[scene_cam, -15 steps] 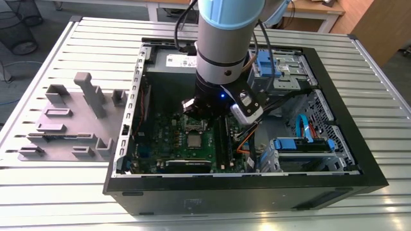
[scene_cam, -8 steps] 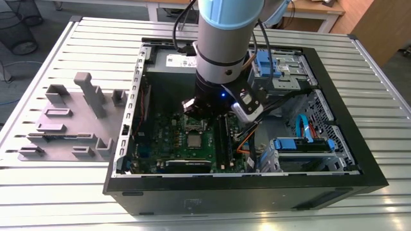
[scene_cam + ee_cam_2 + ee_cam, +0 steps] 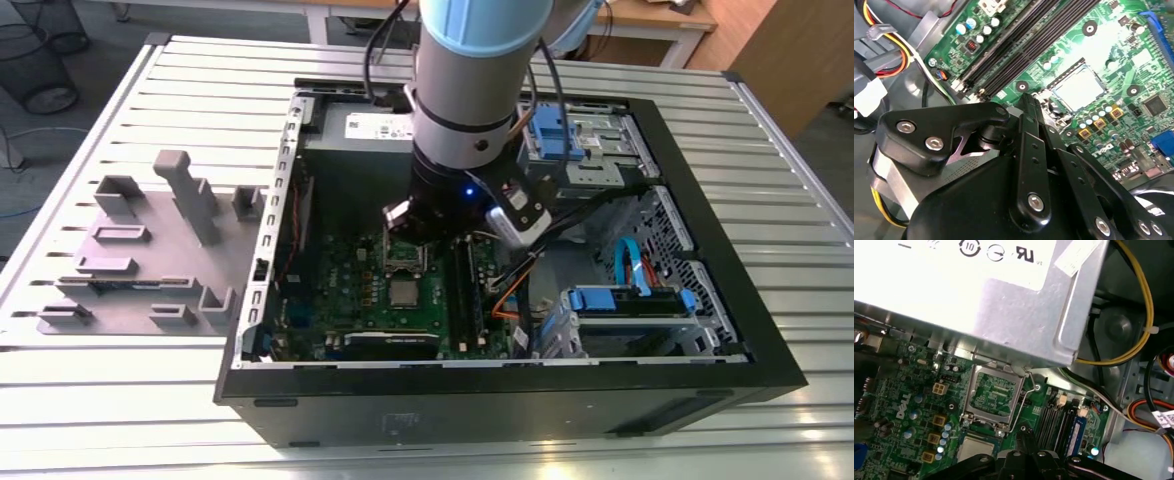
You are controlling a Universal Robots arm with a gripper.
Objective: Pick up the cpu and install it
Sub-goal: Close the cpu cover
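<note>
Your hand (image 3: 1026,432) hangs with its fingers pressed together, pinching nothing. The cpu (image 3: 975,449) lies flat in its socket on the motherboard (image 3: 914,405), just beside the fingertips and clear of them. Beyond it the open socket frame (image 3: 991,395) stands beside the power-supply box (image 3: 979,300). The open computer case (image 3: 507,410) rests on the slatted bench (image 3: 174,90).

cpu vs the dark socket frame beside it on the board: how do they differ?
The cpu is a solid silvery-grey plate; the socket frame is a dark metal outline with green board showing through its open middle. The socket frame has a wire lever along one side; the cpu has none. Both are square, similar in footprint, and sit side by side on the motherboard.
</note>
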